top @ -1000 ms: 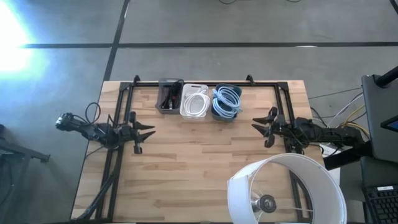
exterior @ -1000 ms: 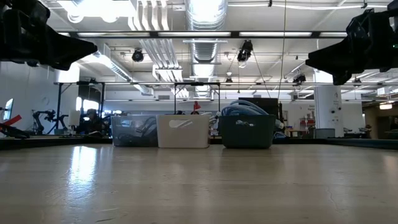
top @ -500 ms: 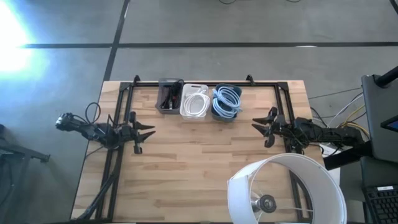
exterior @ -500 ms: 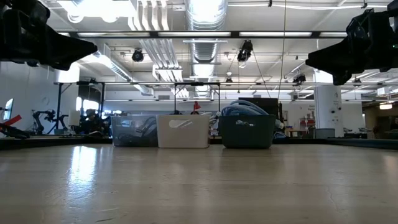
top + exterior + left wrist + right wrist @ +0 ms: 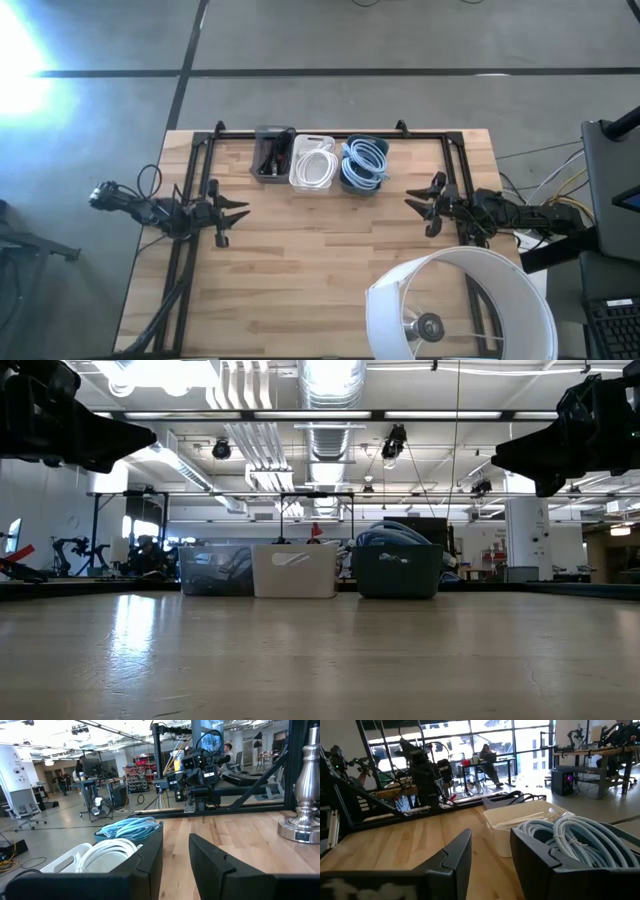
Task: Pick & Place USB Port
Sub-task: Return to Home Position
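The blue cables (image 5: 364, 160) lie coiled in loose loops inside the blue bin (image 5: 347, 183), heaped a little above its rim. That bin is the rightmost of three standing in a row at the far edge of the table (image 5: 320, 265), each just beside the next. The middle one, the white bin (image 5: 301, 181), holds a coil of white cable (image 5: 316, 165). The dark bin (image 5: 259, 172) on the left has dark leads in it that I can't make out in detail.

Neither arm is near them. The left gripper (image 5: 238, 213) hangs over the left side of the table, well apart from the bins. Its two dark, blocky fingers (image 5: 150, 857) are spread with bare wood showing between them, and they grasp nothing. The right gripper (image 5: 420, 205) mirrors it on the right side, fingers (image 5: 457, 852) likewise parted and empty. Both point inward across the boards towards each other.

The tabletop is pale butcher-block wood, smooth with a slight sheen. A black frame (image 5: 330, 133) of thin metal bars runs along its back and down both sides. A lamp (image 5: 465, 300) with a wide white drum shade stands on the near right corner.
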Motion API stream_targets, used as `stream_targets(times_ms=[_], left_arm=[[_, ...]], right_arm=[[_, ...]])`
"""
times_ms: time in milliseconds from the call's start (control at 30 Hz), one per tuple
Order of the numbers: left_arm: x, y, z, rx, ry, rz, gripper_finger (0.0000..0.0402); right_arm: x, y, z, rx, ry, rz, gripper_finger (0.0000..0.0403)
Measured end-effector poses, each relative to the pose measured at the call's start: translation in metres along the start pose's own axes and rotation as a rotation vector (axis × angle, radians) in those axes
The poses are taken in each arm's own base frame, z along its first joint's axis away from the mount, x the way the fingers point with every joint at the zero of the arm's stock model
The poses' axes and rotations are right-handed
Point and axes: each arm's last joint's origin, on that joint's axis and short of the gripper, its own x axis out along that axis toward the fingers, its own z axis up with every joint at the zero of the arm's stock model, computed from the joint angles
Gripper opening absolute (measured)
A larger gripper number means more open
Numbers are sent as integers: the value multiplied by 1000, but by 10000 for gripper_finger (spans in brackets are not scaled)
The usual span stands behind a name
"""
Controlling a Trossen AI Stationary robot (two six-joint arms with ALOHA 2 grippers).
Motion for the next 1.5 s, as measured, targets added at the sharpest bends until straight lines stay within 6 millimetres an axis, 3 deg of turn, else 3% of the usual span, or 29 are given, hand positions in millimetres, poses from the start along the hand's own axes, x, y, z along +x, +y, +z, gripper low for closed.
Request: stream_targets(times_ms=[500,1133,1500], left_arm=[[0,0,0,0,0,0,97],[0,0,0,0,0,0,97],[0,0,0,0,0,0,97]], right_arm=[[0,0,0,0,0,0,109],[0,0,0,-1,0,0,126],[0,0,0,-1,0,0,111]])
